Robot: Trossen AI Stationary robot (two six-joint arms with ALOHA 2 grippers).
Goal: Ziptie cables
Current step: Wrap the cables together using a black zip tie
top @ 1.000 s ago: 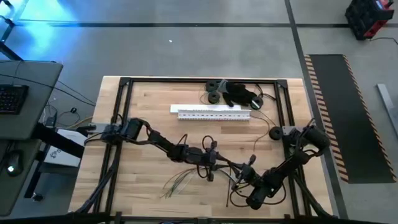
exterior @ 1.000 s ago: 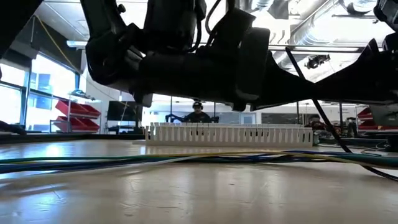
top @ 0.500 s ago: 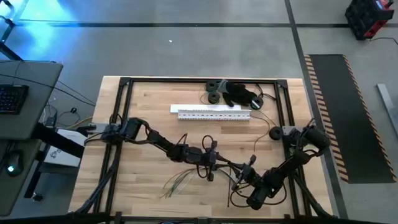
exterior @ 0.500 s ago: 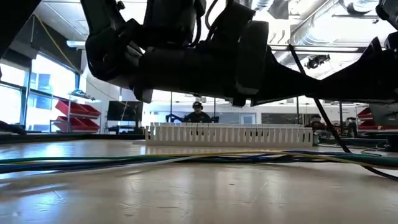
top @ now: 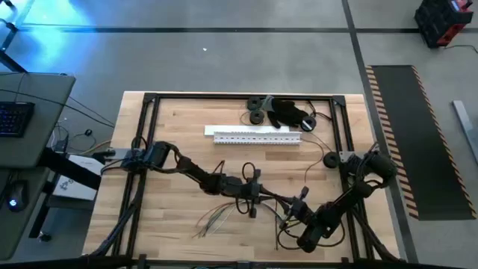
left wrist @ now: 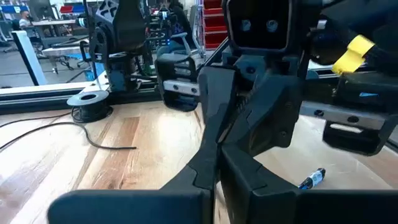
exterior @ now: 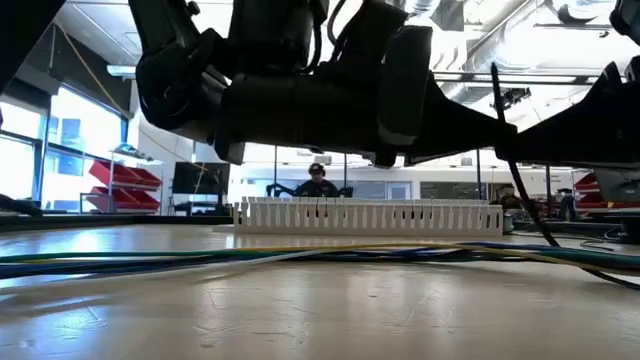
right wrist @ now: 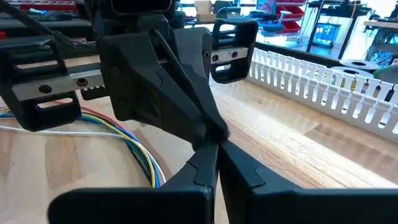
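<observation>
Centrally, cables (top: 216, 218) lie splayed on wooden table (top: 179, 123), near front edge (coloured strands in right wrist view). Left gripper (top: 258, 196) and right gripper (top: 287, 214) meet nose to nose just beside them, fingers pressed together, a thin black zip tie held between the tips. White slotted duct (top: 258, 135) well behind.

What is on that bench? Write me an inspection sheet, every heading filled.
Surface: wooden table inside a black frame.
Job's things: cables lying loose, fanned out at the front left.
Clutter: white slotted strip; black rolls at the far edge.
Grippers: left gripper and right gripper both shut, tip to tip mid-table.
Cables: stray black lead on the wood.
Surroundings: person seated behind; keyboard on a side desk.
</observation>
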